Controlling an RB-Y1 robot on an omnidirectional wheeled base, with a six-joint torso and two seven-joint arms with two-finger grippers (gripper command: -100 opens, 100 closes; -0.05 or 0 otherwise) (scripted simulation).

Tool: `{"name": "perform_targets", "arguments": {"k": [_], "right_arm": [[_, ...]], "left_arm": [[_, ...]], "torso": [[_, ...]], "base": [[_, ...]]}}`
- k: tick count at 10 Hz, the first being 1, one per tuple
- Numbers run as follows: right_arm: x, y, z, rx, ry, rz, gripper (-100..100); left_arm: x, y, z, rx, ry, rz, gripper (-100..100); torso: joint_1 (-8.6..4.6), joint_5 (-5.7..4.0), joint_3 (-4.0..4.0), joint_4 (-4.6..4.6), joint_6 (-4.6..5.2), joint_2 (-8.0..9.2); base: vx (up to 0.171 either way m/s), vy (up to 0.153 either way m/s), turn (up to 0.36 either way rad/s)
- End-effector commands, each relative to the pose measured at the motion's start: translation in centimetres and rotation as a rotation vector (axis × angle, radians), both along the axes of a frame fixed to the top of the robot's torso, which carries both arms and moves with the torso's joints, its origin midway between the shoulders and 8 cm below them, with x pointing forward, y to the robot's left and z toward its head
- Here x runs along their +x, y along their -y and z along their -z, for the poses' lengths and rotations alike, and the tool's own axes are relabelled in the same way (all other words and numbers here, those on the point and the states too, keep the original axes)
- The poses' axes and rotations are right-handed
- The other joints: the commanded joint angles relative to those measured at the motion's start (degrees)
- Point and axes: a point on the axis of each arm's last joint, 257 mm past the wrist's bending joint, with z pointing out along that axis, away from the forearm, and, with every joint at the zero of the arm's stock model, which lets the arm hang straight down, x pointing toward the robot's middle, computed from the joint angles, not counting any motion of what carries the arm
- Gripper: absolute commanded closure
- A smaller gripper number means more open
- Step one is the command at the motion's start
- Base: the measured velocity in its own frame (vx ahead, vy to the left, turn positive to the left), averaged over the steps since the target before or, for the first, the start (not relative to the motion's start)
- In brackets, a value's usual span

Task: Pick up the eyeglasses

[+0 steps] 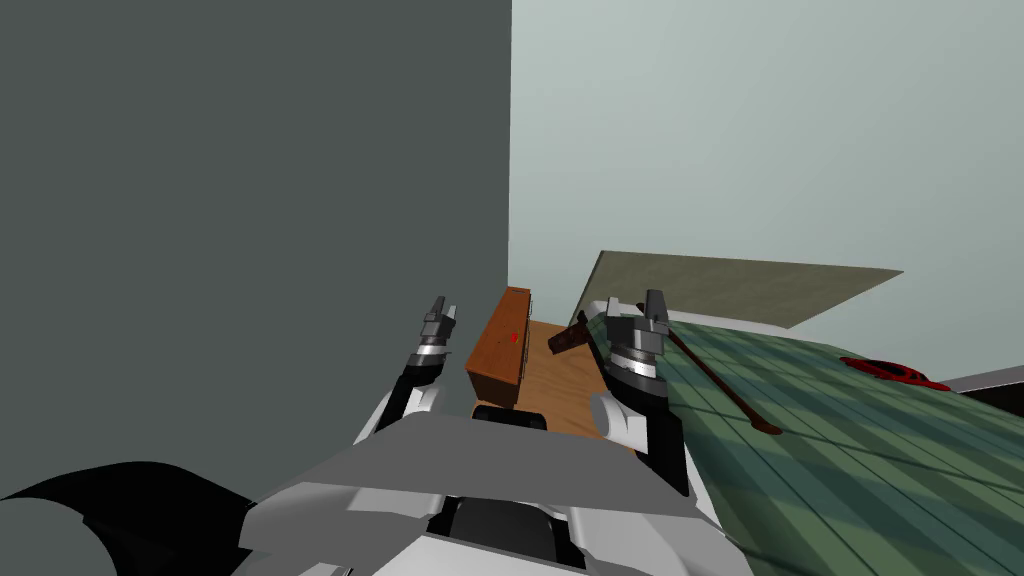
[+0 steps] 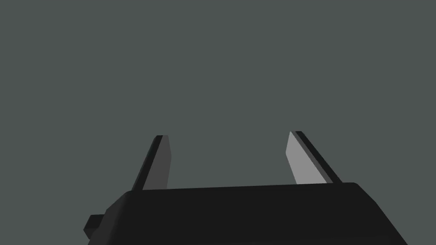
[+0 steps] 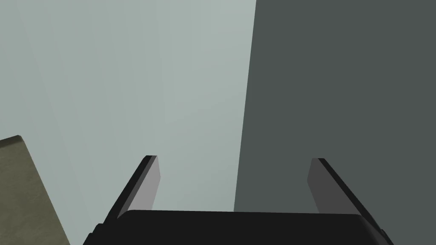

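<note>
Eyeglasses: a small red item, too small for its form to be made out, lying on top of the brown wooden cabinet at your 12 o'clock, toward the cabinet's bed-side edge. The cabinet stands against the dark grey wall, beside a strip of wooden floor. Your left gripper, at 11 o'clock, hangs just beside the cabinet and apart from the eyeglasses, with its fingers spread wide and holding nothing. Your right gripper, at 1 o'clock, is raised at the near edge of the bed, with its fingers likewise wide and holding nothing. The bed, from 2 to 4 o'clock, carries a green checked cover. A long dark brown object lies across the cover near the right gripper. A larger red object rests well apart at 3 o'clock. An olive headboard meets the pale wall.
</note>
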Motion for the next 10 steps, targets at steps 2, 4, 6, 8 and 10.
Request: {"name": "perform_targets", "arguments": {"k": [2, 4, 6, 8, 10], "right_arm": [[0.0, 0.0, 0.0, 0.000, 0.000, 0.000, 0], [0.0, 0.0, 0.0, 0.000, 0.000, 0.000, 0], [0.0, 0.0, 0.0, 0.000, 0.000, 0.000, 0], [0.0, 0.0, 0.0, 0.000, 0.000, 0.000, 0], [0.0, 0.0, 0.0, 0.000, 0.000, 0.000, 0]], "left_arm": [[0.8, -0.4, 0.9, 0.062, -0.024, 0.010, -100], [2.1, -1.8, 2.3, 0.116, -0.058, -0.001, -100], [3.1, -3.3, 3.5, 0.143, -0.085, -0.021, -100], [3.7, -4.2, 4.2, 0.152, -0.101, -0.034, -100], [4.8, -6.2, 5.5, 0.160, -0.134, -0.063, -100]], "torso": [[-0.16, -0.03, 0.01, 0.00, 0.00, 0.02], [-0.64, -0.13, -0.01, 0.00, 0.00, -0.02], [-0.74, -0.17, 0.01, 0.00, 0.01, 0.02], [-0.75, -0.17, 0.02, 0.00, 0.00, 0.03], [-0.48, -0.11, -0.01, 0.00, 0.00, -0.02]], "base": [[-0.010, -0.086, 0.023], [-0.002, -0.198, 0.053], [-0.008, -0.190, 0.044], [-0.017, -0.166, 0.041], [-0.001, -0.140, 0.040]]}}
